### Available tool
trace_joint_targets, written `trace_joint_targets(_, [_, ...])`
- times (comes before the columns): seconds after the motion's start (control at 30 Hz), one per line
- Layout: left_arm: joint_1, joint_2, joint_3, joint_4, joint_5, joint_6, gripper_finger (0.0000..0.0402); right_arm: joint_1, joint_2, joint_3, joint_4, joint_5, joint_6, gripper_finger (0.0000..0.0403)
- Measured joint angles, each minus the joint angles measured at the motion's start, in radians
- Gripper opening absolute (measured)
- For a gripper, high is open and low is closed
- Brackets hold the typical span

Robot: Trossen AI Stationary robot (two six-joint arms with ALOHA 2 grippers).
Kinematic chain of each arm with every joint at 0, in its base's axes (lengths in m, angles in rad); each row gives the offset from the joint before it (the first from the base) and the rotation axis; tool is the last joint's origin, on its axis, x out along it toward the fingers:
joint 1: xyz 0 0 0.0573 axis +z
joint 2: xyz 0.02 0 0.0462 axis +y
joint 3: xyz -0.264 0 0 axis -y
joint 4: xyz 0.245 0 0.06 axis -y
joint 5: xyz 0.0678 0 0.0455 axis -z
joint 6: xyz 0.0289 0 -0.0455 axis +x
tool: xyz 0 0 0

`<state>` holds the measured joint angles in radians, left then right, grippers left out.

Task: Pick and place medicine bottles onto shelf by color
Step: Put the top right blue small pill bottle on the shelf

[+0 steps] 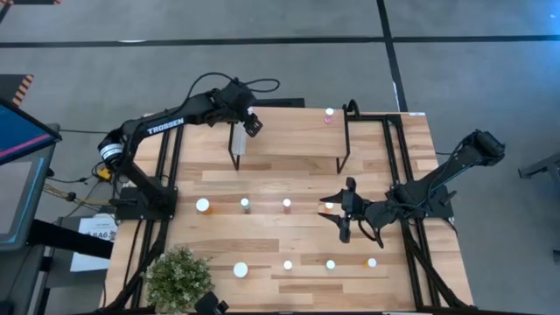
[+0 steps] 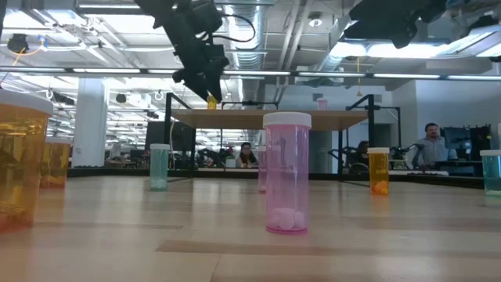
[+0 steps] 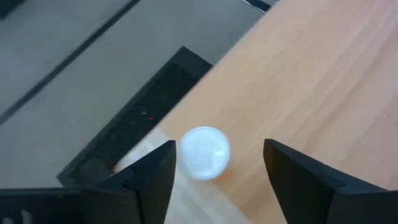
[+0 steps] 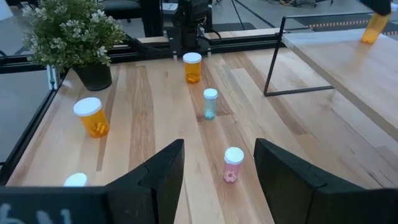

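While the left gripper (image 3: 217,180) hangs over the pale end of the shelf (image 1: 289,140), its two dark fingers stand spread on either side of a small white-capped bottle (image 3: 204,152).

That bottle stands upright on the smooth light wood near the shelf's edge; a trace of orange shows under its round cap, and neither finger touches it. The shelf is a flat rectangular board on thin black metal legs, and a pink bottle (image 1: 329,115) stands at its far edge. The right gripper (image 1: 341,214) waits high over the planked table (image 1: 289,245), fingers (image 4: 155,171) spread, beside a pink bottle (image 4: 232,164). Other clear plastic cylinders with white caps stand in rows on the table: a teal bottle (image 4: 210,102), a wide orange bottle (image 4: 91,116) and another orange bottle (image 4: 193,67). A leafy potted plant (image 1: 178,278) stands at the table's corner.
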<state>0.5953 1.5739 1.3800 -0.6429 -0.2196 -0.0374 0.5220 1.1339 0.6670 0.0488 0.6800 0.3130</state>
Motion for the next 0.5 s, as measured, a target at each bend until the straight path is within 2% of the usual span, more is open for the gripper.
trace_joint_targets(0.33, [-0.037,-0.195,-0.004,-0.058,-0.028,0.039,0.0253,0.000,0.000,0.000,-0.015,0.000,0.001,0.0216])
trace_joint_targets(0.5, [-0.095,-0.377,-0.100,-0.052,0.007,0.038,0.0254,-0.002,0.000,0.000,-0.038,0.000,0.033,0.0216])
